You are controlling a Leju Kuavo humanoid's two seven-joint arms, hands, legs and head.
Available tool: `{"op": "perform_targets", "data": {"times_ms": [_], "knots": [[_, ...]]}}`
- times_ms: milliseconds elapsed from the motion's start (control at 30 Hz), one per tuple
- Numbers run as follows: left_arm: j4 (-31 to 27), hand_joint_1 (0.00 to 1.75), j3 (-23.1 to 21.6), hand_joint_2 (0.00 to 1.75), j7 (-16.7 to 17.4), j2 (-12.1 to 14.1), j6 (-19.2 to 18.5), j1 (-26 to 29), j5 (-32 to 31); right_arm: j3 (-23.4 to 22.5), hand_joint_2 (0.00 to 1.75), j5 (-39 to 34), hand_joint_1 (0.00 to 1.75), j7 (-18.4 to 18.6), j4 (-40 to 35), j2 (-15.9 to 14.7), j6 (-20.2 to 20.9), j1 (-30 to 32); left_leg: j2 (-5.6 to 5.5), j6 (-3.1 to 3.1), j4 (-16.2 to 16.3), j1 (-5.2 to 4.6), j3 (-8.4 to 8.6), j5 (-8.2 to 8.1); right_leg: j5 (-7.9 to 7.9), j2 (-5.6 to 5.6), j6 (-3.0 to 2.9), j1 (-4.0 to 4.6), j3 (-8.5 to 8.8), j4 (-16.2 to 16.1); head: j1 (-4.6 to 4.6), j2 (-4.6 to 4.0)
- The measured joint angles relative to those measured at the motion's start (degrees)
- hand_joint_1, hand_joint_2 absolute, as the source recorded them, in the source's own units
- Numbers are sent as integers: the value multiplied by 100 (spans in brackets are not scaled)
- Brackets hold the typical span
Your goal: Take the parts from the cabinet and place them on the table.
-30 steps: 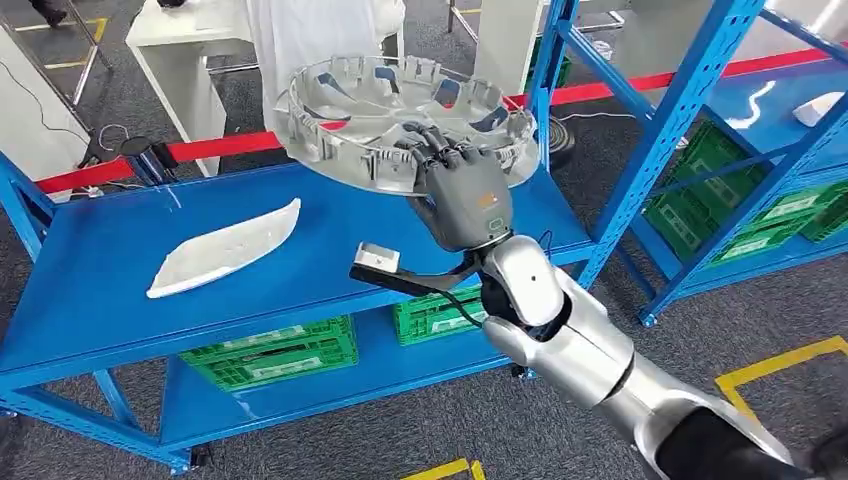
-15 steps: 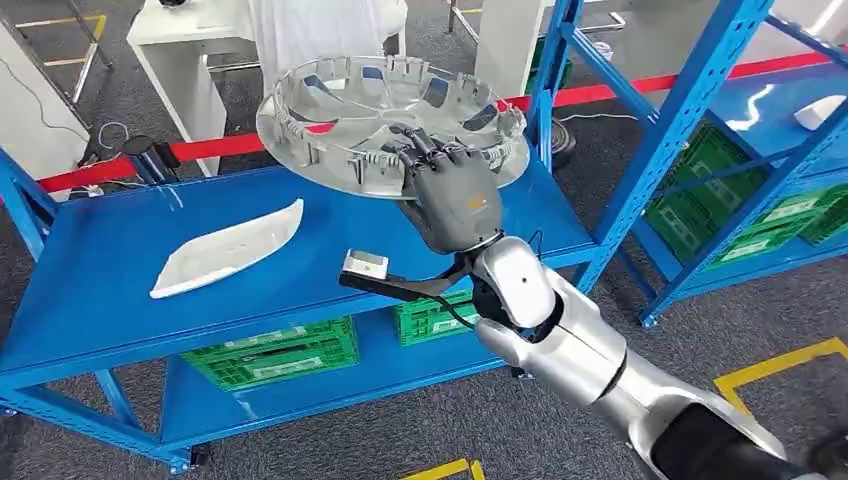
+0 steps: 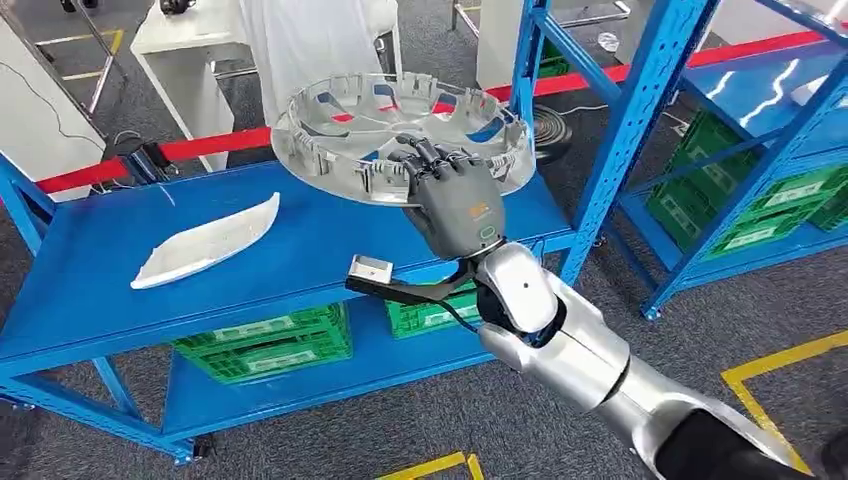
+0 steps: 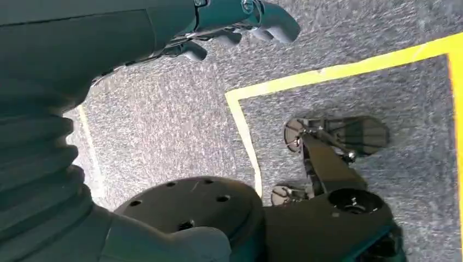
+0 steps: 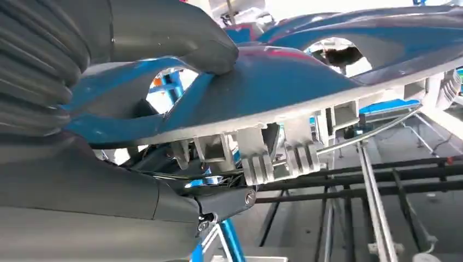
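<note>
At the far left of the head view a white curved panel [image 3: 205, 241] is lying flat on the blue bench [image 3: 90, 290], well apart from everything else on it; beneath the bench top, green crates [image 3: 265, 348] are sitting on the lower shelf, one to the left and another partly hidden behind the arm; a red barrier belt [image 3: 205, 146] is running above the floor from a black post behind the bench, and a white draped shape [image 3: 310, 45] is standing beyond it. Moving toward the middle, the silver wheel cover [image 3: 400, 135] is being held above the back right part of the bench, its hollow ribbed side facing up and its disc slightly tilted; whether its far edge is touching the bench top cannot be told. The right hand [image 3: 450, 195] is gripping the wheel cover at its near rim, dark fingers [image 3: 425, 155] curling over the edge into the hollow; in the right wrist view the thick grey thumb [image 5: 180, 38] is pressing against the cover's smooth face while the rim's clips [image 5: 273, 158] are showing just beside it. The silver right arm [image 3: 570, 345] is reaching in from the lower right. To the right, a blue cabinet rack [image 3: 660, 130] is standing with more green crates on its low shelf. In the left wrist view the left hand [image 4: 229, 24] is hanging over grey carpet [image 4: 180, 120] marked with yellow tape [image 4: 338, 71], its fingers apart and holding nothing.
</note>
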Motion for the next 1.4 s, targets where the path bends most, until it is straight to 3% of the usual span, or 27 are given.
{"op": "perform_targets", "data": {"times_ms": [67, 133, 200, 233, 267, 300, 333, 433, 467, 567, 600, 633, 667, 733, 767, 800, 833, 933, 967, 1067, 1133, 1167, 1233, 1267, 1300, 1333, 1400], "knots": [[2, 0, 2, 175, 0, 0, -2, -12, -4, 0, 175, 4, 175, -2, 0, 0, 4, 5, 7, -21, 898, 0, -260, -559, 88, -8, -24, 34, -114, 5, -2, 0], [2, 0, 4, 175, 0, 0, -2, -15, -15, 0, 175, 4, 175, -2, 0, 0, 37, 24, 7, 5, 1316, -7, -288, -689, 168, -20, -35, 73, -223, 12, 0, 0], [0, 0, 7, 175, 0, 4, -2, -16, -20, 0, 175, 2, 175, -2, 0, 0, 61, 36, 6, 100, 779, -47, 159, -398, 254, -21, -35, 119, -332, 14, 0, 0], [0, 0, 7, 175, 2, 7, -4, -20, -20, -2, 175, 2, 175, 0, 0, 0, 63, 37, 4, 176, 243, -82, 528, -243, 295, -20, -33, 140, -372, 13, 0, 0], [-7, 0, 7, 175, 0, 15, -4, -28, -22, -2, 175, 2, 175, -2, -2, 0, 63, 37, 1, 268, -270, -128, 864, -248, 331, -22, -25, 138, -390, 13, 2, 0], [-9, 0, 7, 175, 0, 31, -9, -42, -24, -7, 175, 2, 175, 0, -2, 2, 63, 43, 29, 267, -456, -137, 993, -331, 374, -29, 17, 152, -409, -2, 13, 0], [-9, 0, 9, 175, 0, 26, -9, -46, -31, -7, 175, 2, 175, 0, 0, 4, 66, 49, 21, 245, -455, -168, 960, -235, 412, -43, 53, 118, -400, -34, 9, 0], [-11, 0, 11, 175, 2, 33, -11, -44, -46, -7, 175, 2, 175, -6, -2, 17, 66, 51, 25, 344, -608, -175, 880, -92, 557, -40, 170, 116, -410, -109, 9, 0], [-9, 0, 11, 175, 2, 22, -11, -47, -46, -11, 175, 0, 175, -6, 0, 13, 66, 62, 81, 350, -649, -137, 921, -23, 474, -38, 171, 85, -441, -46, 2, 0], [-13, 0, 17, 175, 4, 33, -9, -67, -70, -13, 175, -2, 175, 0, 2, 13, 68, 59, 77, 428, -669, -130, 681, 188, -481, -41, 247, 88, -770, 948, 28, 0], [-11, 0, 17, 175, 11, 28, -9, -67, -81, -13, 175, 0, 175, 0, 2, 13, 70, 73, 81, 425, -652, -129, 596, 233, -641, -42, 269, 83, -856, 1328, 26, 0], [-11, 0, 17, 175, 20, 26, -9, -62, -90, -13, 175, -2, 175, 5, 2, 13, 72, 91, 88, 416, -623, -124, 499, 287, -638, -43, 287, 78, -863, 1562, 28, 0], [-9, 0, 17, 175, 26, 22, -9, -61, -90, -13, 175, 2, 175, 11, 2, 13, 77, 103, 90, 404, -593, -114, 406, 332, -497, -43, 298, 70, -754, 1527, 28, 0], [-9, 0, 17, 175, 28, 13, -9, -65, -98, -13, 175, 6, 175, 18, 2, 13, 89, 109, 89, 361, -501, -85, 214, 413, -126, -48, 326, 48, -227, 868, 28, 0], [-11, 0, 20, 175, 33, 15, -9, -69, -105, -13, 175, 7, 175, 15, 0, 13, 92, 108, 86, 327, -430, -78, 132, 442, -99, -60, 343, 30, 147, 368, 30, 0], [-18, 0, 20, 175, 42, 22, -4, -65, -105, -13, 175, 13, 175, 15, -2, 15, 98, 105, 72, 286, -378, -101, 46, 468, -358, -50, 325, 61, 388, -31, 48, 0], [-13, 0, 22, 175, 48, 22, -4, -58, -105, -13, 175, 24, 175, 15, -15, 33, 113, 130, 72, 249, -368, -102, 50, 504, -296, -25, 193, 87, 320, 33, 50, 0], [-11, 0, 26, 175, 63, 22, 0, -59, -107, -11, 175, 42, 175, 15, -24, 46, 168, 147, 55, 140, -388, -92, 24, 644, -221, -19, 77, 92, 255, 0, 66, 0], [-11, 0, 31, 175, 63, 31, 0, -51, -107, -11, 175, 46, 175, 18, -28, 48, 173, 141, 47, 111, -359, -69, -6, 590, -146, -56, 18, 59, 188, -23, 68, 0], [-9, 0, 33, 175, 79, 28, 0, -54, -122, -11, 175, 57, 175, 22, -55, 61, 173, 149, 46, 22, 556, -49, -299, -398, 52, -56, -47, 61, -27, -30, 35, 0], [-9, 0, 33, 175, 81, 28, 0, -62, -147, -11, 175, 83, 175, 42, -59, 61, 175, 177, 45, 9, 1241, -49, -390, -631, 189, -55, -34, 74, -197, -22, 35, 0], [-9, 0, 33, 175, 83, 30, 0, -64, -175, -15, 175, 105, 175, 72, -79, 61, 177, 213, 46, 21, 1302, -49, -291, -493, 266, -57, -24, 80, -298, -18, 35, 0], [-11, 0, 33, 175, 85, 37, 0, -66, -195, -24, 175, 116, 175, 99, -122, 61, 177, 257, 44, 77, 767, -53, 218, -126, 398, -56, -3, 91, -465, -16, 35, 0], [-13, 0, 33, 175, 85, 43, 0, -74, -199, -24, 175, 120, 175, 96, -142, 61, 179, 261, 33, 127, 289, -61, 595, -87, 464, -52, 12, 96, -528, -16, 37, 0], [-20, 0, 33, 175, 85, 59, 0, -96, -203, -30, 175, 129, 175, 96, -172, 63, 181, 266, 20, 181, -235, -82, 934, -326, 516, -56, 34, 92, -564, -16, 39, 0], [-24, 0, 33, 175, 77, 66, -2, -107, -208, -50, 175, 144, 175, 96, -201, 61, 186, 267, 17, 183, -542, -117, 1102, -414, 569, -56, 78, 93, -586, -20, 50, 0], [-22, 0, 33, 175, 85, 66, -2, -107, -210, -52, 175, 160, 175, 88, -225, 66, 188, 271, 4, 250, -533, -181, 1010, -304, 716, -65, 164, 41, -572, -118, 13, 0]]}}
